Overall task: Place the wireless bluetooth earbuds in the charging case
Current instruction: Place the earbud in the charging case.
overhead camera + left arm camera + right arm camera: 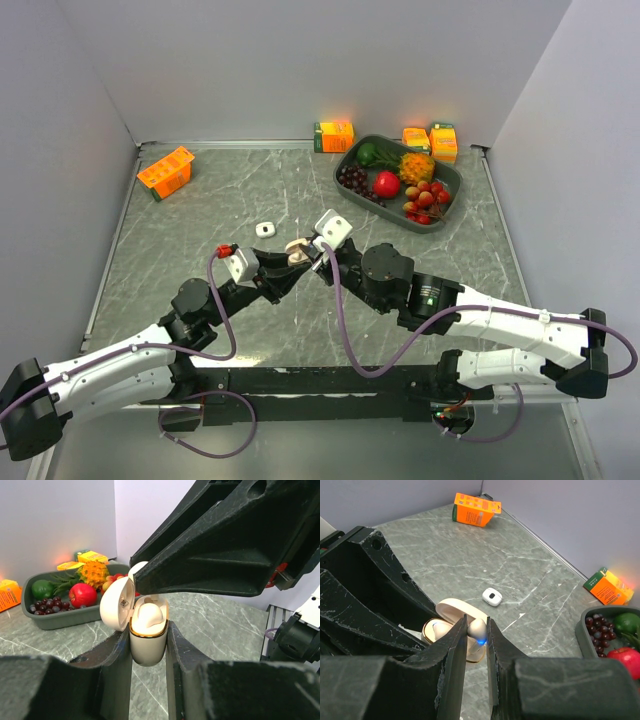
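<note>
Gripping the open beige case (148, 650) upright, your left pincer (149, 630) is clamped tight on its body. Your right pincer (476, 621), barely parted, pinches a beige earbud (477, 631) directly over the case's mouth, long axis seemingly vertical; lower it straight down.

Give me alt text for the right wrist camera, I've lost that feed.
The right gripper pinches a beige earbud at the open beige charging case, which the left gripper holds from the left. Beyond lie a small white case on the table, two orange cartons and a fruit tray's edge.
</note>
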